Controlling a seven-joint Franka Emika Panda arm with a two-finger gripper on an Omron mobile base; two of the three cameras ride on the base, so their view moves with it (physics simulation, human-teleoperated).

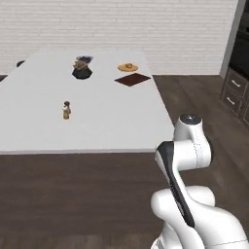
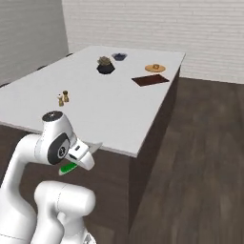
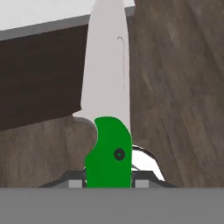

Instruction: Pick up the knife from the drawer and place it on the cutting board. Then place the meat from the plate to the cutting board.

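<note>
Green-handled knife (image 3: 109,113) clamped by its handle in the closed gripper (image 3: 108,183), blade pointing away from the hand (over dark wood floor (image 3: 175,87)). Far across the white counter (image 2: 109,109): cutting board (image 2: 150,80), bare, meat (image 2: 155,67) just beyond on its plate (image 2: 162,69).

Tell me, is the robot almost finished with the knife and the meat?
Not yet. Done: the knife is picked up, with the gripper shut on its green handle. In hand: carrying it; the robot is not yet at the counter. Left: lay the knife on the cutting board, then move the meat from its plate onto the board.
</note>
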